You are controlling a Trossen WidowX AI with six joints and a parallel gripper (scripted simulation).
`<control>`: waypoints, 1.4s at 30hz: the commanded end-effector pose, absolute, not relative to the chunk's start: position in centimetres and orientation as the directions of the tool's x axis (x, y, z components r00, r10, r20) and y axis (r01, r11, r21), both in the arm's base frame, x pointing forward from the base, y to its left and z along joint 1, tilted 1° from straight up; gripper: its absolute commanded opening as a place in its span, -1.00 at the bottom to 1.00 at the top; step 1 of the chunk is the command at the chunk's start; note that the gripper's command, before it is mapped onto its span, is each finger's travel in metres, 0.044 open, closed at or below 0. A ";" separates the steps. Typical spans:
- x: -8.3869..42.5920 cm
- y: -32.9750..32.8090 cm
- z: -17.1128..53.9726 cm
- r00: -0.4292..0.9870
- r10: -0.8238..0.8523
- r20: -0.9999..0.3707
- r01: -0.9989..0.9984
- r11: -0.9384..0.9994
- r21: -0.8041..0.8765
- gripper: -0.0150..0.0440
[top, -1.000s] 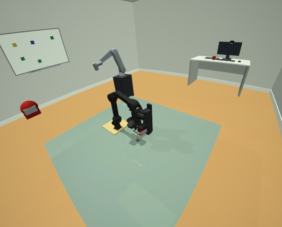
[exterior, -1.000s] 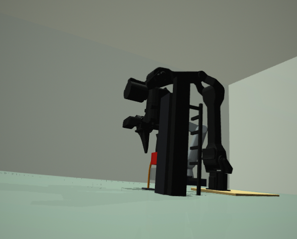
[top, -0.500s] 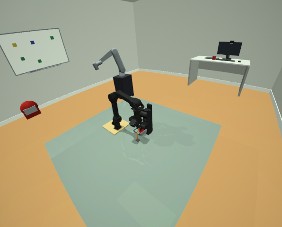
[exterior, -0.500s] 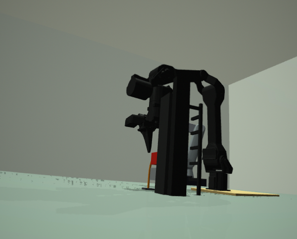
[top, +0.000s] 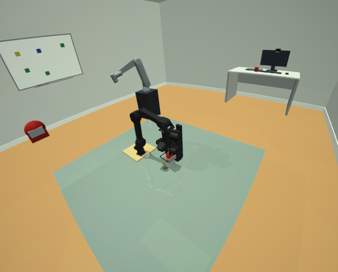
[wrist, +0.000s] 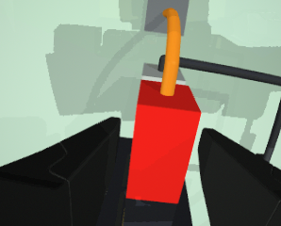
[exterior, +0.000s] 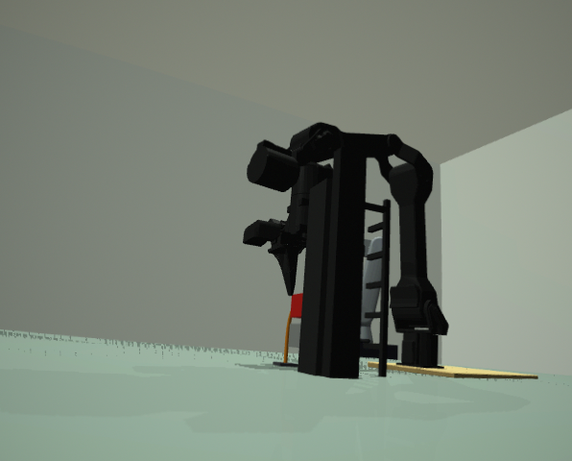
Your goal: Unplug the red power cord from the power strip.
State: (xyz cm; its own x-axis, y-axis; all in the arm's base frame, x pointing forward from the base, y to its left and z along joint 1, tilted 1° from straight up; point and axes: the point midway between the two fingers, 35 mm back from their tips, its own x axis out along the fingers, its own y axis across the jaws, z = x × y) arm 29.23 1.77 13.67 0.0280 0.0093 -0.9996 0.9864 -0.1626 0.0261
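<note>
Hanging point-down just beside the tall black tower (exterior: 333,273), the gripper (exterior: 290,287) has its tips right at the top of the red plug (exterior: 297,304). The plug sits low, close against the side of the tower, on the side away from the arm's base.

From the wrist camera, the two black fingers stand on either side of the red plug (wrist: 162,151). The jaws are partly open. A gap shows between the plug and each finger, so they are not pinching it. The gripper has hold of nothing.

The plug is held up above the green mat (top: 163,219), against the side of the tower. It looks plugged in, but the spot where they join is too small and dark to be sure.

An orange cord (wrist: 173,51) comes out of the side of the plug. It bends away from the tower and goes down to a small grey square (wrist: 167,9) lying on the mat, a little farther from the tower than the plug.

On the other side of the tower, the arm's base stands on a flat tan board (exterior: 455,371). A thin black rack (exterior: 385,287) stands between the tower and the base.
</note>
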 end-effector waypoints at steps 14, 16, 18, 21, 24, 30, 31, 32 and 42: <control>29.2 1.8 13.0 0.025 0.009 -1.000 0.986 -0.163 0.023 -0.40; 29.2 1.8 13.0 0.025 0.009 -1.000 0.986 -0.163 0.023 -0.44; 29.2 1.8 13.0 0.025 0.009 -1.000 0.986 -0.163 0.023 -0.49; 29.2 1.6 13.0 0.025 0.009 -1.000 0.986 -0.163 0.023 -0.49; 29.2 1.2 13.0 0.025 0.009 -1.000 0.986 -0.163 0.023 -0.49; 29.1 0.2 13.0 0.024 0.008 -1.000 0.986 -0.163 0.023 -0.49; 29.1 0.1 13.0 0.024 0.008 -1.000 0.986 -0.163 0.023 -0.49; 29.1 -0.1 13.0 0.024 0.008 -1.000 0.986 -0.163 0.023 -0.49; 28.8 -1.8 13.0 0.023 0.006 -1.000 0.986 -0.164 0.022 -0.49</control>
State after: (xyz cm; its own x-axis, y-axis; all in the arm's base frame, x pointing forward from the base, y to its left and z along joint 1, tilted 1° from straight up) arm 29.25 1.40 12.89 0.0315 0.0822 -0.9961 0.9918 -0.1262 0.0209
